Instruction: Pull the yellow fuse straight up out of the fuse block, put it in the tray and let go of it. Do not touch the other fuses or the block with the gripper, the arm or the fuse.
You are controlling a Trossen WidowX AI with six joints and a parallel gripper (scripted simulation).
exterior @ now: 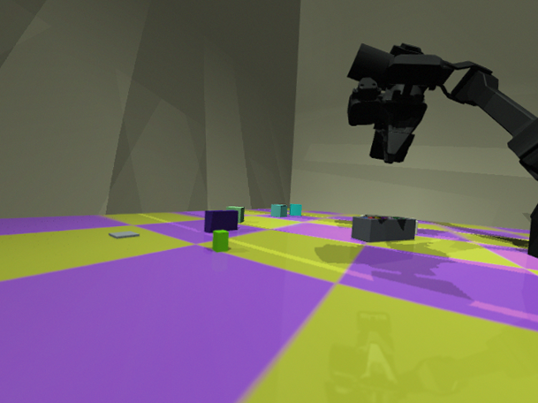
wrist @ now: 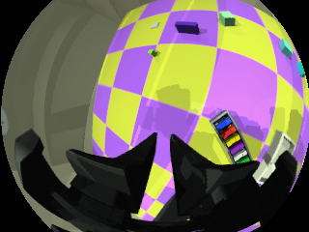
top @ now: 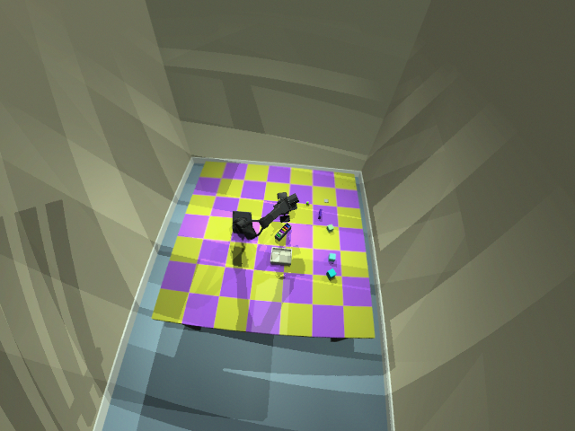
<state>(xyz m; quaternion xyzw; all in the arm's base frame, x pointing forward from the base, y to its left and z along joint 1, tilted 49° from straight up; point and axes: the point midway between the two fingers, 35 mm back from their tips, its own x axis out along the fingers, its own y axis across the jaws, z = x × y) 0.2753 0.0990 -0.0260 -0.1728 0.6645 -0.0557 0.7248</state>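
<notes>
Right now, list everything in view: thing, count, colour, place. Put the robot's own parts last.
Fuse block: one, dark, on the checkered mat beside the arm, holding a row of coloured fuses.
Yellow fuse: one, seated in the row.
Tray: one, pale, just nearer the camera than the block in the top view.
Cyan cubes: three, right side of the mat.
Dark purple block: one, far side.
Green block: one, small, by the purple one.
Grey flat tile: one, on a yellow square.
Arm: one, black.
Gripper: one, black, partly open, holding nothing, high above the mat.
</notes>
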